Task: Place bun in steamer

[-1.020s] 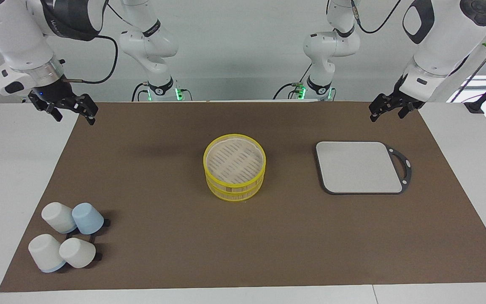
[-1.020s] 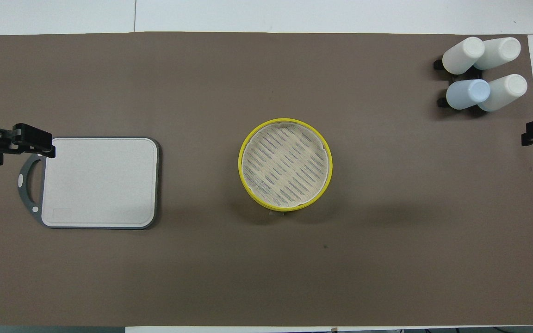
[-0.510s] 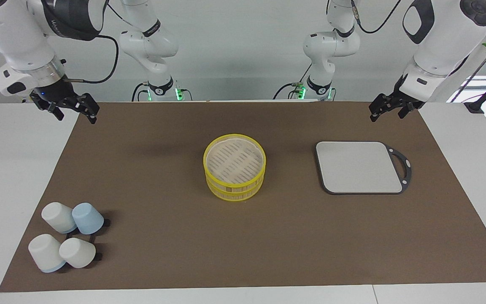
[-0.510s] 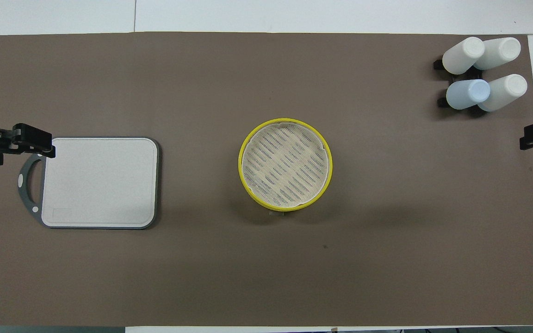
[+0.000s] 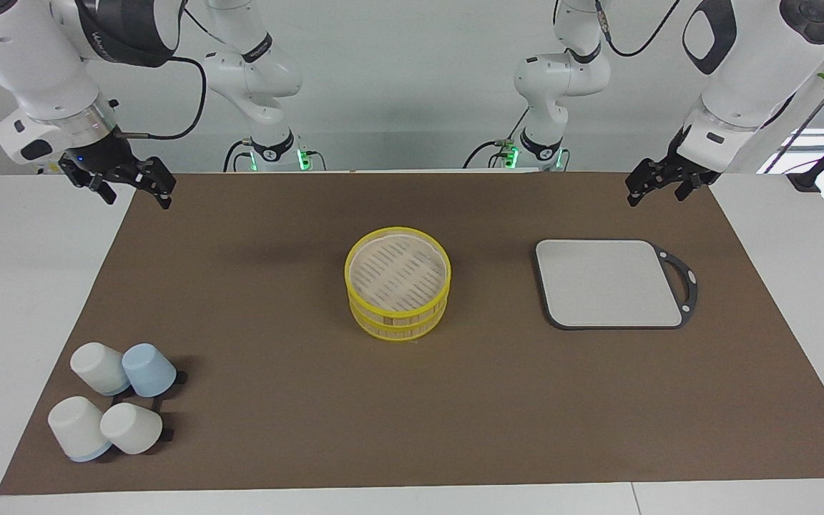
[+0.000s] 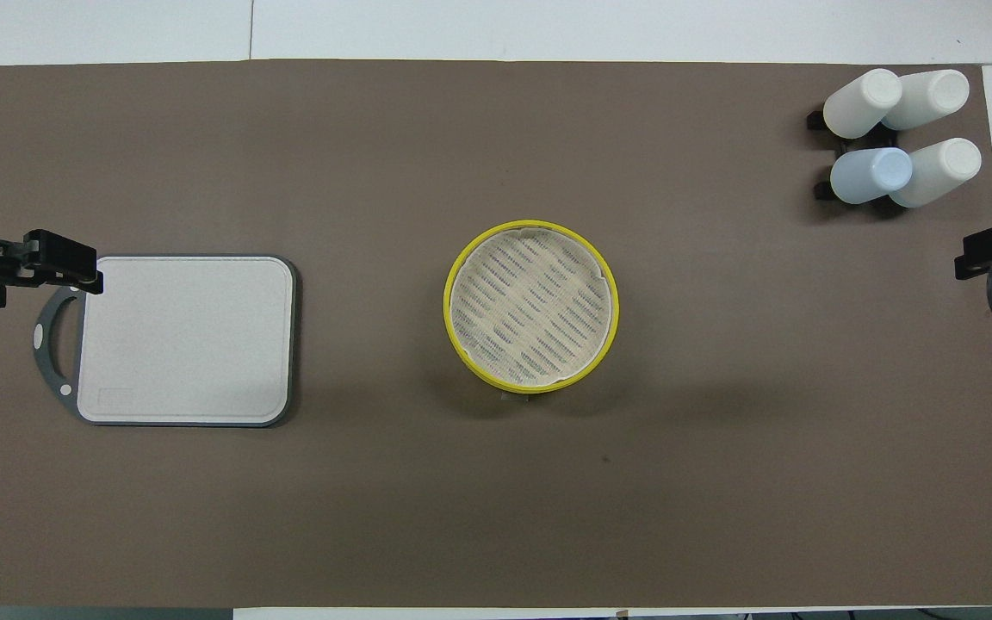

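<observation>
We count one steamer (image 5: 398,283), round, bamboo with yellow rims and a woven lid on top, on the brown mat (image 5: 297,429) between both grippers. One flat grey board (image 5: 609,282) under the left gripper (image 5: 659,187); four smooth upturned cups (image 5: 115,408). Right gripper (image 5: 133,189) and left gripper both spread, holding nothing. We see no bun.

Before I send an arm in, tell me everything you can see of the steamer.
The steamer is a round bamboo basket with bright yellow rims and a pale woven lid. It stands upright with its lid on in the middle of the brown mat; no bun is in view. It stands between the grey board and the upturned cups, apart from both. Nothing touches it but the mat.
</observation>
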You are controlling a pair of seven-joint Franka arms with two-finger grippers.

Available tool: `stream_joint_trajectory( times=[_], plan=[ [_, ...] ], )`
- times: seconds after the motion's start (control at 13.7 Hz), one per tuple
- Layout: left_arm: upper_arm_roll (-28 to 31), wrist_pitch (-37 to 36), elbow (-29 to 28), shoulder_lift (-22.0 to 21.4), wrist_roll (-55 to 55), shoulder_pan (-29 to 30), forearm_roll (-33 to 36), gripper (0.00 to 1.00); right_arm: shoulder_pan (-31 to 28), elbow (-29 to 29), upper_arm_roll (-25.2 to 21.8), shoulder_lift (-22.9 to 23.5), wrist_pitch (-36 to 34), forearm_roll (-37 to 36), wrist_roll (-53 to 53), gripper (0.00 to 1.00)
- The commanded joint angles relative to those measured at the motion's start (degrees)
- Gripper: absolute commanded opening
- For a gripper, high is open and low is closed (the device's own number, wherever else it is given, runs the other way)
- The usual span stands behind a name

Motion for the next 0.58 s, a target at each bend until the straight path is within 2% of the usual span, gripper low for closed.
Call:
stream_joint_trajectory(
  times=[0.0, 0.51],
  plan=[
    [-0.3, 1.0, -1.8, -1.6, 0.3, 0.4, 0.6, 1.0, -0.3, -1.4, 0.2, -1.3, -0.3, 1.2, -1.4, 1.0],
    [-0.3, 1.0, -1.8, -1.6, 0.3, 0.4, 0.6, 1.0, -0.5, -1.2, 0.2, -1.2, 0.4, 1.1, -1.3, 1.0]
  ],
)
